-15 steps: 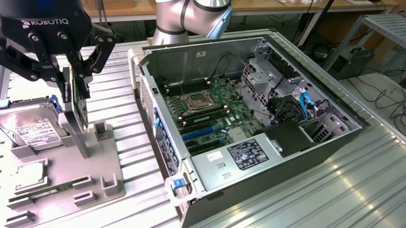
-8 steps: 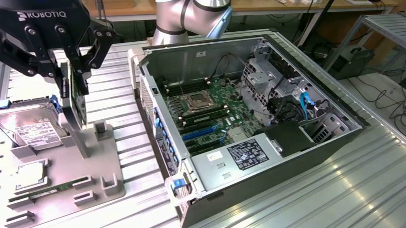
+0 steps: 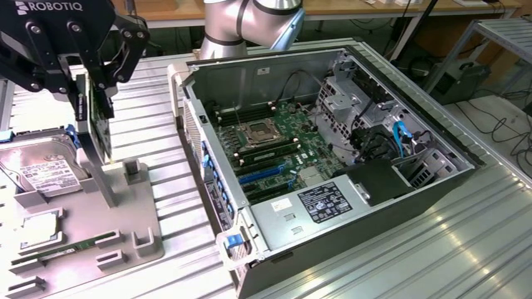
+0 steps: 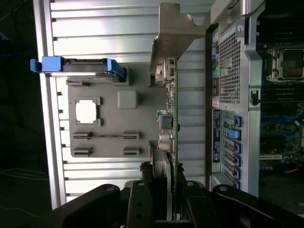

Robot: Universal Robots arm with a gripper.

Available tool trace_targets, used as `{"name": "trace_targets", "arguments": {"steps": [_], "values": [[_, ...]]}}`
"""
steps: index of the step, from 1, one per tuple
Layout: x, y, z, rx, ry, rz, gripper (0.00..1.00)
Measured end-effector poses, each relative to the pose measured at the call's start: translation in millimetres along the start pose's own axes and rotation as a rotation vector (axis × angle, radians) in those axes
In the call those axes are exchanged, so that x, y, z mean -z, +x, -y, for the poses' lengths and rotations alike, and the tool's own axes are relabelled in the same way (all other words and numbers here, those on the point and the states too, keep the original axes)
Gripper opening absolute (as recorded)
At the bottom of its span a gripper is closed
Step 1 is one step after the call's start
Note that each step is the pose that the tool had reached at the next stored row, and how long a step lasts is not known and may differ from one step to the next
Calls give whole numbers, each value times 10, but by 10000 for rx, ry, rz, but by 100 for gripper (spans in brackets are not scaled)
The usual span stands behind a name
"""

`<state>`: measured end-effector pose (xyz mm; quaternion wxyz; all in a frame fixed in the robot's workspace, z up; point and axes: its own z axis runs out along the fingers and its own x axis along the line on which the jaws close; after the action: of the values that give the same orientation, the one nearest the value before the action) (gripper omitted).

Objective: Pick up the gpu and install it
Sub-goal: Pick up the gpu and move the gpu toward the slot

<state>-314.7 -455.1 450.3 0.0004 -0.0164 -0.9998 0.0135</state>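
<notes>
The gpu point(image 3: 106, 137) hangs edge-on and upright, a thin green card in the exterior view's upper left, just above the grey fixture point(image 3: 124, 212). My gripper point(image 3: 96, 103) is shut on its top edge, one black finger on each face. In the wrist view the gpu point(image 4: 174, 109) runs as a narrow green strip away from my gripper point(image 4: 164, 178), and its silver end bracket point(image 4: 175, 33) is at the far end. The card is over the fixture's edge, beside the open computer case point(image 3: 212, 187). The motherboard point(image 3: 278, 140) with blue expansion slots point(image 3: 261, 174) lies exposed inside.
On the fixture rest a silver hard drive point(image 3: 42, 168) with blue rails, a square processor point(image 3: 37, 227) and a narrow memory stick point(image 3: 75, 246). Grey posts point(image 3: 131, 169) stand just under the card. The case's perforated rear wall point(image 4: 228, 66) is close beside the card. Cables and drive cages point(image 3: 390, 131) fill the case's far side.
</notes>
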Motion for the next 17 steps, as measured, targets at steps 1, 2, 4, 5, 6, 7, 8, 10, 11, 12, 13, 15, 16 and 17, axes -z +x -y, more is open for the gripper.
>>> {"name": "trace_targets", "arguments": {"steps": [1, 2, 4, 5, 6, 7, 8, 10, 11, 12, 13, 15, 16, 17], "values": [[9, 0, 0, 0, 0, 0, 28], [13, 0, 0, 0, 1, -1, 28], [13, 0, 0, 0, -2, 1, 28], [15, 0, 1, 0, -1, 0, 28], [15, 0, 0, 0, -2, 0, 28], [16, 0, 1, 0, -2, 0, 28], [16, 0, 0, 0, -2, -1, 28], [18, -5, 0, 1, 1, -2, 28], [18, -10, 0, 2, 1, -3, 28], [17, -15, 0, 1, -1, -1, 28], [16, -23, 0, 1, -1, 0, 28], [17, -41, -1, 1, -1, -1, 28], [17, -51, -1, 0, -1, -1, 28], [16, -61, -2, 0, -1, -1, 28]]}}
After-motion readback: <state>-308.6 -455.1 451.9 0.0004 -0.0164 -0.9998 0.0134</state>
